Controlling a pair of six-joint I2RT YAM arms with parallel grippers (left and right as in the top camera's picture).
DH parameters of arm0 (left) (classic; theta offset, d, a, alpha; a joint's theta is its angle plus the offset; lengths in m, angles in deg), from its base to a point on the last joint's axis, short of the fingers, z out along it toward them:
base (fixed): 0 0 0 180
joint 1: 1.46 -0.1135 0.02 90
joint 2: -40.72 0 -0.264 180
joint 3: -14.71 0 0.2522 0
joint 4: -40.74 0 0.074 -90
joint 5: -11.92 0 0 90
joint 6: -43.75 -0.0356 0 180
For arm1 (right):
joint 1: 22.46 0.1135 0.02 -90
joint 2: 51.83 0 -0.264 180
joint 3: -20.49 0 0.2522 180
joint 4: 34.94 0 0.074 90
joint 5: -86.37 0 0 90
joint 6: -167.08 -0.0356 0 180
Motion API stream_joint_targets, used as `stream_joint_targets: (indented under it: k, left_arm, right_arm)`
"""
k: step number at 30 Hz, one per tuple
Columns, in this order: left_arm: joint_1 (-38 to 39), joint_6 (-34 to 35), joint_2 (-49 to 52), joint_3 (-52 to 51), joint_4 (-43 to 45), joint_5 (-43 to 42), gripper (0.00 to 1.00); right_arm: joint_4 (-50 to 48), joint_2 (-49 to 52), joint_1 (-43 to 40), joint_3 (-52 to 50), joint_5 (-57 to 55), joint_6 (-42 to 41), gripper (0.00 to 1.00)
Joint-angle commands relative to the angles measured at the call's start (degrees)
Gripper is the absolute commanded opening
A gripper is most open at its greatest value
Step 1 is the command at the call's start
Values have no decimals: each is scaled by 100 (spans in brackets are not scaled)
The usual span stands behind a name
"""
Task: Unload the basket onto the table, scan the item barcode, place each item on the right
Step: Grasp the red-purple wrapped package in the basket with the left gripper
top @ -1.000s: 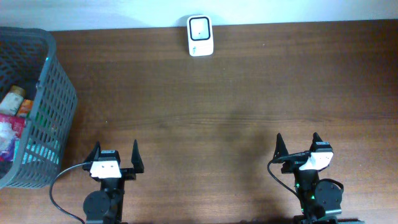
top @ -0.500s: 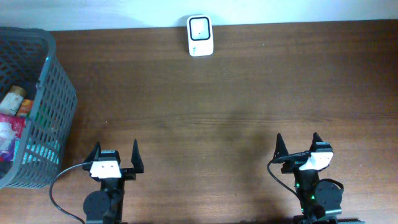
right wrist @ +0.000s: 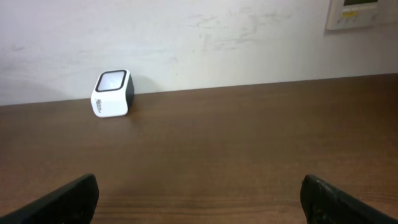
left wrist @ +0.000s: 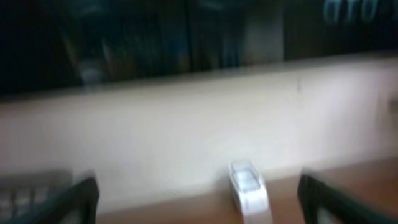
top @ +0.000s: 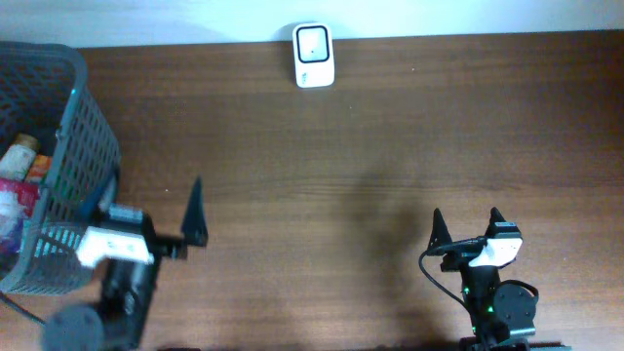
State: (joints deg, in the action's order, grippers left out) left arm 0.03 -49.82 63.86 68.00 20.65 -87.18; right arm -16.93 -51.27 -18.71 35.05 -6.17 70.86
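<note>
Fetching an item looks like the step in hand. The left gripper hovers beside the basket at the table's left edge, fingers wide and empty. The right gripper (equally wide, equally empty) sits at the near edge. The items lie in the basket, and the scanner stands at the far edge. The next move probably calls for reaching over the rim and closing on one item.

Mock checkout bench setup: wooden table against white wall, barcode scanner at wall edge, goods basket left of scanner.
</note>
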Motion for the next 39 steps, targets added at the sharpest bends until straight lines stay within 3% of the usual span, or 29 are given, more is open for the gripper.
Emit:
stream_joint_targets:
  k: [1, 4, 5, 7, 8, 11, 13, 15, 17, 18, 23, 27, 30, 35, 37, 38, 39]
  left_arm:
    - [11, -474, 1779, 2457, -1840, -1130, 99]
    - [-210, 442, 3812, 5095, -3707, 120, 99]
    - [-671, 664, 5296, 7093, -5366, 46, 99]
    - [-918, 439, 6494, 8244, -6317, -304, 99]
    - [-1012, 452, 6776, 8262, -6275, -107, 99]
    - [-2076, 2426, 7213, 8262, -6002, 791, 99]
    - [-2704, 2693, 7305, 8262, -5895, 1023, 100]
    - [-3123, 2691, 7407, 8260, -5980, 2214, 100]
    - [-3206, 2699, 7718, 8253, -6240, 3193, 96]
    - [-3204, 2848, 7925, 8242, -6365, 3215, 96]
    - [-3241, 5062, 9350, 8240, -7466, 4745, 99]
    - [-3294, 5167, 10292, 8240, -7064, 4756, 99]
    - [-3318, 5650, 10935, 8240, -6653, 4964, 99]
    - [-3348, 5650, 11193, 8240, -6151, 5025, 99]
    - [-3421, 5648, 11256, 8238, -6153, 5099, 86]
    - [-3436, 5648, 11274, 8238, -6186, 5097, 60]
    - [-3436, 5648, 11283, 8238, -6214, 5095, 54]
  right_arm:
    - [17, -35, 26, -48, -72, -20, 99]
    - [17, -35, 26, -48, -72, -17, 99]
    - [17, -35, 26, -48, -72, -17, 99]
    - [17, -35, 26, -48, -72, -20, 99]
    - [17, -35, 26, -48, -72, -20, 99]
    - [17, -35, 26, -48, -72, -20, 99]
    - [17, -35, 26, -48, -72, -17, 99]
    - [17, -35, 26, -48, -72, -17, 99]
    - [17, -35, 26, -48, -72, -20, 99]
    - [17, -35, 26, -48, -72, -17, 99]
    - [17, -35, 26, -48, -72, -20, 99]
    - [17, -35, 26, -48, -72, -20, 99]
    - [17, -35, 26, -48, -72, -17, 99]
    - [17, -35, 26, -48, -72, -20, 99]
    - [17, -35, 26, -48, -72, -20, 99]
    - [17, -35, 26, -48, -72, -20, 99]
    - [17, -35, 26, -48, -72, -20, 99]
